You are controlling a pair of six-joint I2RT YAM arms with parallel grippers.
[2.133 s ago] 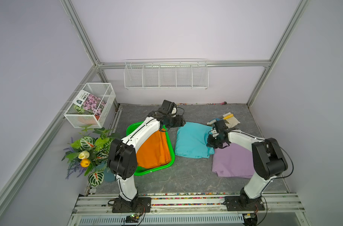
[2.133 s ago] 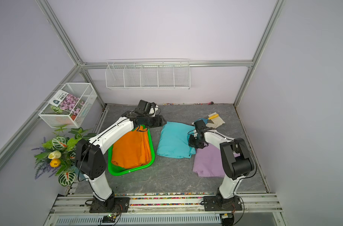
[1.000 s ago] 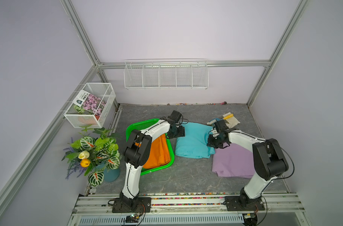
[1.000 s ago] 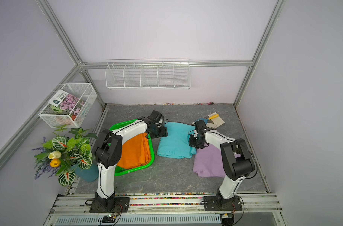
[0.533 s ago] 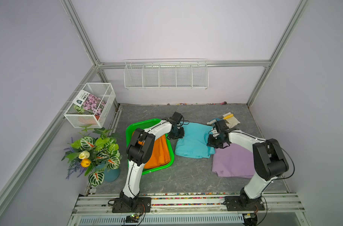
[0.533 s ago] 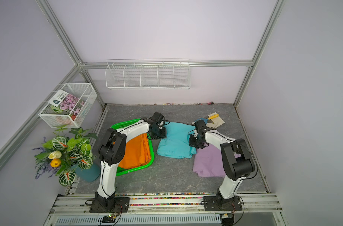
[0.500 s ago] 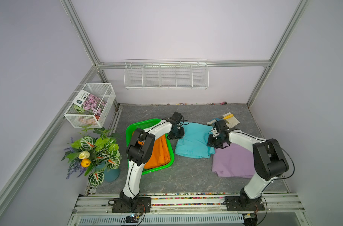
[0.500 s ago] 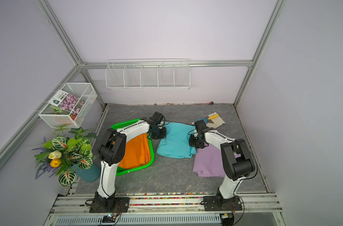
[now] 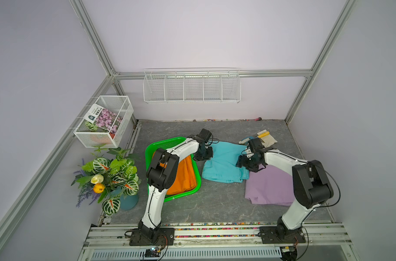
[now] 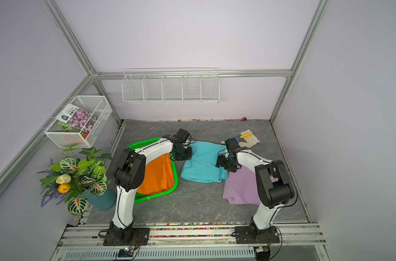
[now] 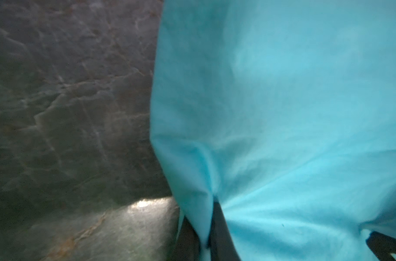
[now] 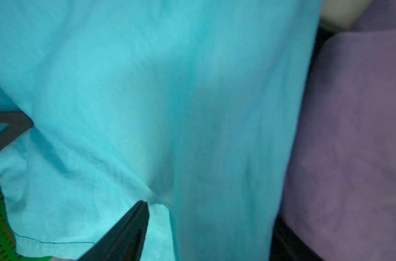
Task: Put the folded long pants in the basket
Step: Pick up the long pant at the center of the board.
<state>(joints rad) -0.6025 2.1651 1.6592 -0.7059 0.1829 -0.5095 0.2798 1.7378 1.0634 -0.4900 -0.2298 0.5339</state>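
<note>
The teal pants (image 9: 224,162) (image 10: 201,162) lie folded on the grey table between both arms. My left gripper (image 9: 205,156) (image 11: 203,235) is shut on their left edge, beside the green basket (image 9: 167,143) (image 10: 147,141). My right gripper (image 9: 240,162) (image 12: 210,226) stands open astride their right edge, one finger on the teal cloth (image 12: 147,90), the other down beside the lilac pants (image 9: 269,187) (image 12: 362,135). The orange pants (image 9: 185,176) (image 10: 158,174) lie inside the basket, partly hidden by my left arm.
Pale gloves and a yellow-handled tool (image 9: 266,137) lie at the back right. A white wire basket (image 9: 191,87) hangs on the back wall, another (image 9: 104,119) on the left wall. A potted plant (image 9: 109,176) stands left of the green basket.
My left arm came from above the basket to the teal pants' left edge and shut on it. My right arm stayed at their right edge and its jaws opened.
</note>
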